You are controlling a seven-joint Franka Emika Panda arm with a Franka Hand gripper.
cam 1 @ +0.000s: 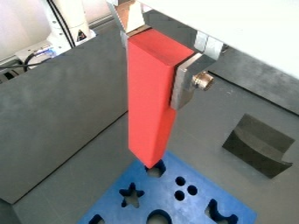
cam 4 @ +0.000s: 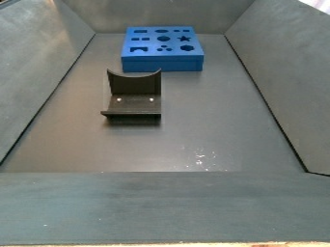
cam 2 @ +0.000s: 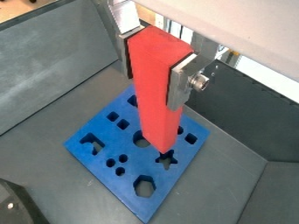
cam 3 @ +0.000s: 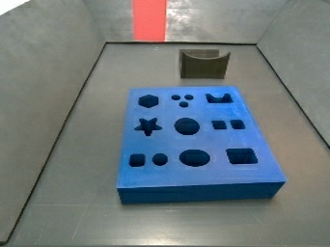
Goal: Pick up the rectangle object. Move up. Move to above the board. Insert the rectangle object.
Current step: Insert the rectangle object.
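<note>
My gripper [cam 1: 155, 66] is shut on the rectangle object [cam 1: 149, 105], a long red-orange bar that hangs straight down between the silver fingers [cam 1: 184, 83]. Both wrist views show the grip [cam 2: 155, 68] near the bar's upper end [cam 2: 155, 96]. The blue board [cam 2: 107, 156] with dark cut-out holes lies on the grey floor below. The bar's lower end hangs in the air over the board [cam 1: 205, 188]. In a side view only the bar's lower end [cam 3: 151, 19] shows, high above the board [cam 3: 194, 183]. The gripper is out of both side views. The board also shows far back [cam 4: 164, 60].
The dark L-shaped fixture [cam 3: 203, 65] stands on the floor beyond the board's far end; it also shows in other views [cam 4: 131, 96] [cam 1: 260, 144]. Grey sloping walls [cam 3: 58, 106] enclose the floor on all sides.
</note>
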